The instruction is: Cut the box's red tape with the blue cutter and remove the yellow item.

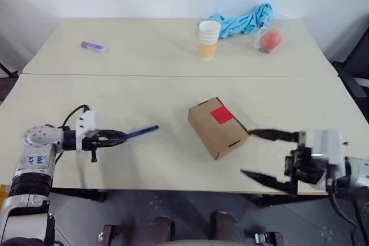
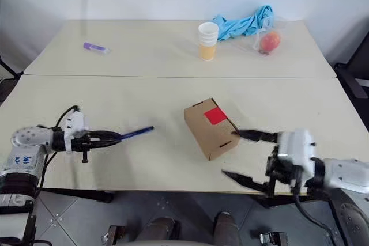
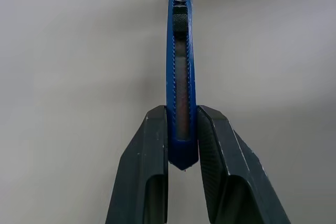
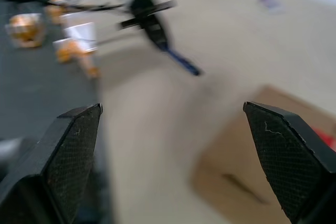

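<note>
Tables [image 1: 144,61], pale, before white wall; left end effector [image 3: 182,145] grips blue cutter [image 3: 181,77]; right [image 1: 256,154] open.

blue cutter [image 3: 181,77] butt end hidden between left gripper [image 3: 182,145] fingers; box [image 4: 273,156] blurred, cut off at frame edge.

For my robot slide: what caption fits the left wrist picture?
Left gripper shut on the blue cutter, holding it between two black fingers.
</note>
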Tool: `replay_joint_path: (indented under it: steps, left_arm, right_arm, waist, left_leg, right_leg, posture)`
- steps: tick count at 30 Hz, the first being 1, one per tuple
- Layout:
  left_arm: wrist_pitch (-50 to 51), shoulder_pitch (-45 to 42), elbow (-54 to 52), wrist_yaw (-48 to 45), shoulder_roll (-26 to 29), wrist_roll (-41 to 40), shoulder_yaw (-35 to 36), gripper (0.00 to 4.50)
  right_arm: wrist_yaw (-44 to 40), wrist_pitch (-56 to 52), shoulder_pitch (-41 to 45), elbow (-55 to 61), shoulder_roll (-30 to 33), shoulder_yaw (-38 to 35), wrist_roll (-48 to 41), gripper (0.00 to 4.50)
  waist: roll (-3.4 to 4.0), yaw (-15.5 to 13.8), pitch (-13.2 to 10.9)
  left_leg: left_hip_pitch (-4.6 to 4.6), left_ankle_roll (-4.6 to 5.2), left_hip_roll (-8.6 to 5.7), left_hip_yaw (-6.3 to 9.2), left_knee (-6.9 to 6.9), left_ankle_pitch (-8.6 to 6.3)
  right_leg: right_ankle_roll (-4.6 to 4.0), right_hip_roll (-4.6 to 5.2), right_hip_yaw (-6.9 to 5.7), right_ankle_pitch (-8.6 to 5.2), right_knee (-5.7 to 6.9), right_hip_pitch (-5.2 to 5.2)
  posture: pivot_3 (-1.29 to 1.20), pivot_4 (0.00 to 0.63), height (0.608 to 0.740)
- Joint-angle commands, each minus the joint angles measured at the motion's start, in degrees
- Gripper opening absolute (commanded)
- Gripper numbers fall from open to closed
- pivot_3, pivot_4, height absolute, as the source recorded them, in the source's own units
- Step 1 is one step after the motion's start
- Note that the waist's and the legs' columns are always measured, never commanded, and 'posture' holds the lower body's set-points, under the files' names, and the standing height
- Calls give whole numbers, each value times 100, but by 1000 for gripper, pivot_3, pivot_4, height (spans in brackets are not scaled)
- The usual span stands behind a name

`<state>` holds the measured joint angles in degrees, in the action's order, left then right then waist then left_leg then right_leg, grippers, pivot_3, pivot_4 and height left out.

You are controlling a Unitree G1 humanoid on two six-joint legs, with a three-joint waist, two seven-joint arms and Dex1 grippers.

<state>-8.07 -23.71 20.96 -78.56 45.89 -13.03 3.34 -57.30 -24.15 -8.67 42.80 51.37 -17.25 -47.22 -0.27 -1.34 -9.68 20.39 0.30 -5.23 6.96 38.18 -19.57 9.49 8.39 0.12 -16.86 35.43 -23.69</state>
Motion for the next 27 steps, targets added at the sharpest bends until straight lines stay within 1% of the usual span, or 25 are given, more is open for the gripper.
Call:
replay_joint_path:
  steps: [1, 3, 6, 7, 9, 12, 14, 17, 18, 21, 27]
  left_arm:
    - [329, 325, -1227, 217, 17, 114, -301, 503]
    - [684, 460, -1845, 460, -36, 293, -573, 503]
    - [1114, 678, -2575, 797, -117, 474, -864, 465]
    - [1210, 798, -2851, 933, -173, 559, -986, 465]
    - [1684, 1027, -3434, 1352, -313, 806, -1232, 465]
    - [2161, 1225, -3970, 1855, -529, 1080, -1452, 465]
    - [2518, 1359, -4311, 1955, -579, 1077, -1598, 465]
    - [2672, 1402, -4642, 1866, -518, 1067, -1874, 465]
    - [2755, 1383, -4698, 1867, -523, 1047, -1937, 465]
    - [2871, 1310, -4726, 1889, -488, 1045, -2025, 465]
    - [2857, 1130, -4539, 1906, -438, 1137, -2137, 465]
  right_arm:
    - [379, -570, 246, 278, 80, 535, -186, 4500]
    - [629, -822, 435, 311, 17, 906, -88, 4500]
    - [975, -1148, 597, 370, -20, 1296, 36, 3917]
    - [1125, -1308, 610, 396, -7, 1436, 97, 3599]
    - [1429, -1174, 649, 352, -158, 1815, 703, 2941]
    - [1883, -1646, 695, 329, -279, 2231, 908, 1845]
    - [2041, -1738, 826, 260, -338, 2636, 1296, 1185]
    - [2144, -1858, 1028, 107, -499, 2940, 1531, 151]
    - [2154, -1864, 1106, 34, -556, 3013, 1609, 66]
    - [2069, -1814, 1247, -121, -576, 3175, 1856, 66]
    - [1801, -1746, 1365, -327, -575, 3312, 2032, 66]
  waist:
    - [2, 20, -1]
    - [0, 30, -2]
    - [-1, -2, -5]
    - [-1, -5, -5]
    - [-1, -7, -4]
    - [-7, -20, -8]
    - [-9, -18, -9]
    - [-9, -16, -9]
    - [-9, -15, -9]
    - [-8, -14, -10]
    - [-8, -15, -10]
  left_leg:
    - [-1, 1, 1, -4, -1, -1]
    - [-1, 2, 0, -6, 0, -2]
    - [0, 3, 0, -5, 0, -2]
    - [1, 3, 0, -4, -1, -2]
    - [2, 5, -1, -4, -3, -4]
    - [5, 12, -8, -6, -3, -7]
    - [5, 11, -6, -5, -1, -7]
    - [4, 11, -7, -6, -1, -8]
    - [4, 10, -5, -5, -2, -8]
    - [4, 10, -6, -6, -2, -8]
    - [4, 10, -6, -5, -4, -8]
  right_leg:
    - [0, -1, 2, 0, -2, 0]
    - [0, 0, 3, 0, -4, -1]
    - [0, -1, 2, 0, -31, 0]
    - [0, -1, 1, 0, -32, 0]
    - [0, -1, 1, 0, -37, 0]
    - [2, 1, 3, 1, -40, -1]
    - [2, -1, 2, 1, -42, 0]
    - [2, 0, 3, 1, -41, -1]
    - [2, -2, 1, 1, -43, 0]
    - [2, -2, 2, 1, -43, 0]
    - [2, -2, 1, 1, -48, 1]
  posture:
    - [0, 150, 740]
    - [0, 150, 740]
    - [0, 150, 740]
    - [0, 150, 740]
    - [0, 150, 740]
    - [0, 150, 740]
    - [0, 150, 740]
    - [0, 150, 740]
    - [0, 150, 740]
    - [0, 150, 740]
    - [0, 150, 740]
